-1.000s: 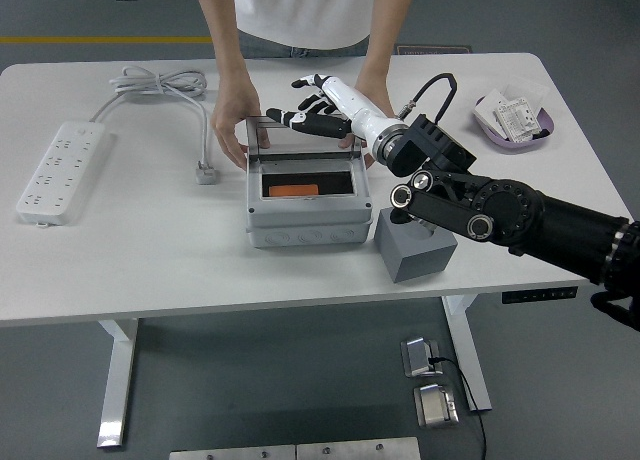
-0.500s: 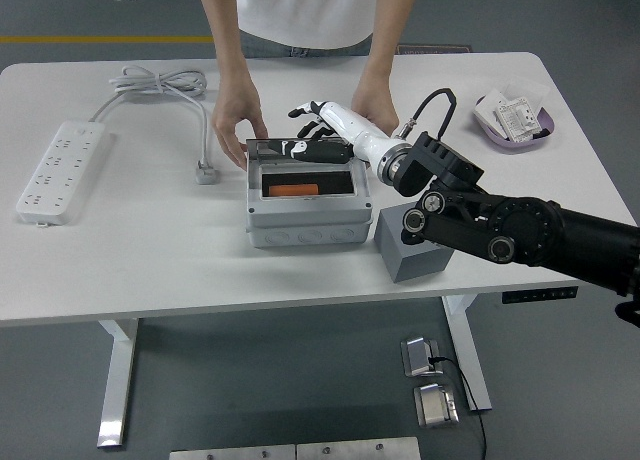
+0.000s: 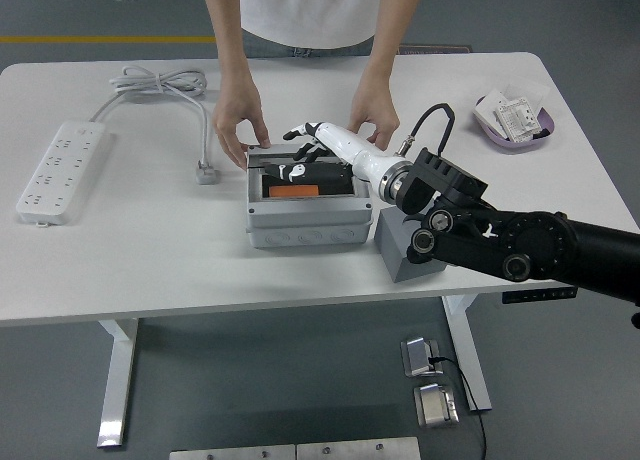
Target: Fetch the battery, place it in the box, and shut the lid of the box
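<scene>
Right robot hand (image 3: pixel 312 150): fingers loosely spread, palm down on the lowered lid (image 3: pixel 300 166) of the grey box (image 3: pixel 308 220), gripping nothing. Orange battery (image 3: pixel 295 191): inside the box at mid-surface, partly visible under the lid. A person's hands (image 3: pixel 238 120) steady the box's far corners.

The right hand (image 3: pixel 312 152) lay flat over the box (image 3: pixel 308 202), its arm blocking the approach from the right; a person's hands (image 3: pixel 238 120) pressed at the box's far corners, closing off the far side; a grey block (image 3: pixel 412 248) stood just beside the box's right wall; the box's front and left side lay open; the power strip (image 3: pixel 57 172) and its cable (image 3: pixel 160 85) crowded the far left of the table (image 3: pixel 150 270).
</scene>
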Tool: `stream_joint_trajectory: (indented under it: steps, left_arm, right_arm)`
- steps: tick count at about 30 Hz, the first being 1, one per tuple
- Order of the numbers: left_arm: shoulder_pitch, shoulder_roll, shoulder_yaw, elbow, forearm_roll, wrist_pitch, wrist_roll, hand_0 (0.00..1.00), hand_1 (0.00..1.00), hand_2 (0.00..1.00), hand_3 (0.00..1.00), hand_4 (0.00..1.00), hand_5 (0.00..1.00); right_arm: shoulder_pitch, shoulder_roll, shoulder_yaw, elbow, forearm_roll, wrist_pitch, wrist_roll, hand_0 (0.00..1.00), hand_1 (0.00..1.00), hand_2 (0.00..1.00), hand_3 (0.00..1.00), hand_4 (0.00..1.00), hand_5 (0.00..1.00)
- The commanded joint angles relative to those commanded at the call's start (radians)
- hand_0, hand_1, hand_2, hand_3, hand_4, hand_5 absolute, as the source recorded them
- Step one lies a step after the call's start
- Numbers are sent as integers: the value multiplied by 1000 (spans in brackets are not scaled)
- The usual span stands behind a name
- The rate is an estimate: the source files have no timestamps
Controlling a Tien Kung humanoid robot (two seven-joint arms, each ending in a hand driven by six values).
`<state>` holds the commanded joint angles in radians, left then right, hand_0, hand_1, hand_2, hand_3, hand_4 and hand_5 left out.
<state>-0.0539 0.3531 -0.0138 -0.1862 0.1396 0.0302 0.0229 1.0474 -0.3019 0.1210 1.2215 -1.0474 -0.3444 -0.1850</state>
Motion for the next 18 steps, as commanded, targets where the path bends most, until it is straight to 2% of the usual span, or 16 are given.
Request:
stream_joint_trajectory:
  steps: [18]
  left_arm:
    - [6, -5, 14, 0, -16, 0, -7, 598, 688, 623, 639, 701, 145]
  right_arm:
    - [-50, -36, -1, 0, 83, -3, 36, 739, 648, 694, 865, 916, 778]
